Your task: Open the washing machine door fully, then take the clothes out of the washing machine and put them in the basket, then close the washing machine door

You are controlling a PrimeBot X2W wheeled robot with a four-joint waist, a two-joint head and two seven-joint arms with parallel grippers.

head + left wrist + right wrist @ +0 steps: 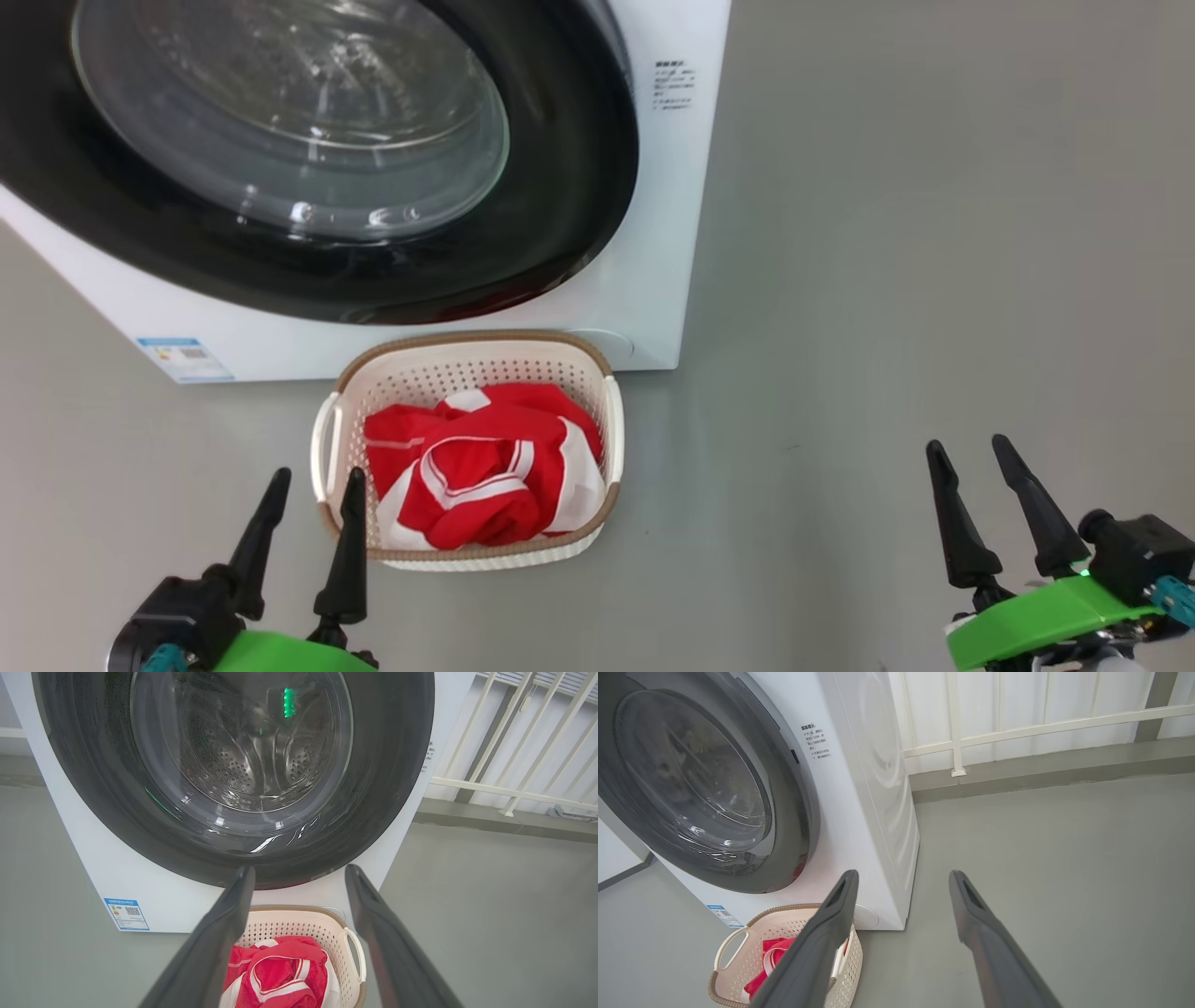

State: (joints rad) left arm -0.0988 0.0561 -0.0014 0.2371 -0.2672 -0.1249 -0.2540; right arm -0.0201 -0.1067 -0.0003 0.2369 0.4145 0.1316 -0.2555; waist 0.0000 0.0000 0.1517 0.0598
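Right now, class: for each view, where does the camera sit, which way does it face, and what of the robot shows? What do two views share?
Head view: on the head, looking forward and down at the washing machine door and the basket of clothes; left fingers and right fingers at bottom corners.
Left wrist view: on the left wrist, facing the door squarely; own fingers.
Right wrist view: on the right wrist, facing the door obliquely, plus a white railing; own fingers.
Both wrist views share door and basket.
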